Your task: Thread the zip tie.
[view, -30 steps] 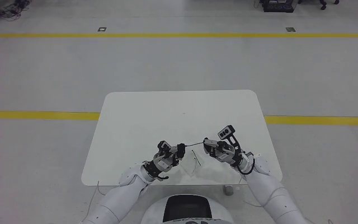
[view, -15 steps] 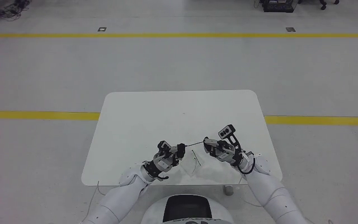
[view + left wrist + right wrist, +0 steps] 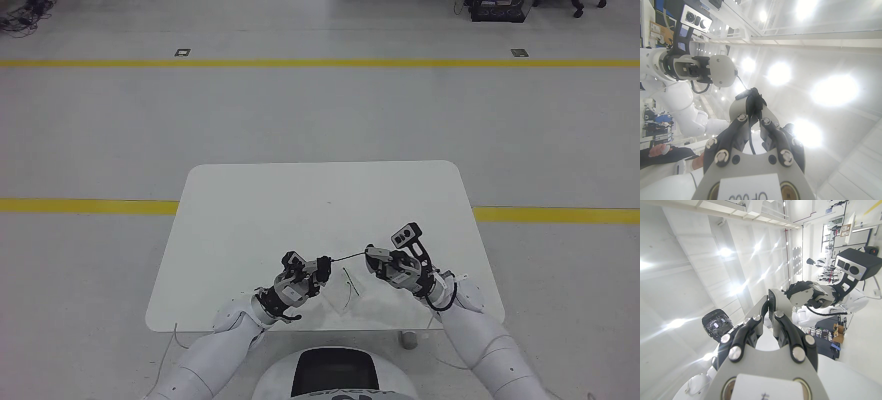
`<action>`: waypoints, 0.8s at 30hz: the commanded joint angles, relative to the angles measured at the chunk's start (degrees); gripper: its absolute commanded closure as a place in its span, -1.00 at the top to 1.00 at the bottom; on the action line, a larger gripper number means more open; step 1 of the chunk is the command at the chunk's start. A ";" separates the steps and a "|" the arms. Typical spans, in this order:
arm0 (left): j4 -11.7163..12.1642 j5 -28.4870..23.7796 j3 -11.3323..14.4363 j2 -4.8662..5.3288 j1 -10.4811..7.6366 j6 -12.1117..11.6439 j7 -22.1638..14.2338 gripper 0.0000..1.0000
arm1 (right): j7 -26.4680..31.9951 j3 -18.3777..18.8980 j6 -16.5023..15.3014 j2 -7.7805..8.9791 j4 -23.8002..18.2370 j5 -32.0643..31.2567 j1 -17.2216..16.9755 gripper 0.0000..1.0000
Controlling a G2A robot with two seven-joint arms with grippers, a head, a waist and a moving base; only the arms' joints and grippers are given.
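Observation:
A thin black zip tie [image 3: 347, 258] stretches between my two grippers, a little above the front part of the white table [image 3: 320, 200]. My left gripper [image 3: 322, 266] is shut on one end. In the left wrist view its fingertips [image 3: 754, 98] pinch the black tie, and a loose tail [image 3: 752, 140] hangs back between the fingers. My right gripper [image 3: 372, 257] is shut on the other end. The strap [image 3: 742, 85] runs from the left gripper's tips into the right gripper [image 3: 734, 73]. In the right wrist view my right gripper [image 3: 769, 298] has its pads pressed together, with the left gripper [image 3: 800, 292] just beyond.
A thin faint line [image 3: 348, 282] lies on the table under the tie; I cannot tell whether it is a second tie or a shadow. The table's front edge [image 3: 300, 330] is close below both grippers. The rest of the tabletop, behind the grippers, is bare.

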 commanded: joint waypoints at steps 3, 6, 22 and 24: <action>0.00 0.00 0.00 0.00 0.00 0.00 0.00 -1.00 | 0.08 0.11 -0.05 0.00 0.09 0.07 -0.03 -1.00; 0.00 0.00 0.00 0.00 0.00 0.00 0.00 -1.00 | 0.16 0.20 -0.09 0.01 0.16 0.12 -0.06 -1.00; 0.00 0.00 0.00 0.00 0.00 0.00 0.00 -1.00 | 0.40 0.62 -0.02 0.01 0.68 0.40 -0.04 -1.00; 0.00 0.00 0.00 0.00 0.00 0.00 0.00 -1.00 | 0.42 0.63 -0.04 0.00 0.76 0.43 0.01 -1.00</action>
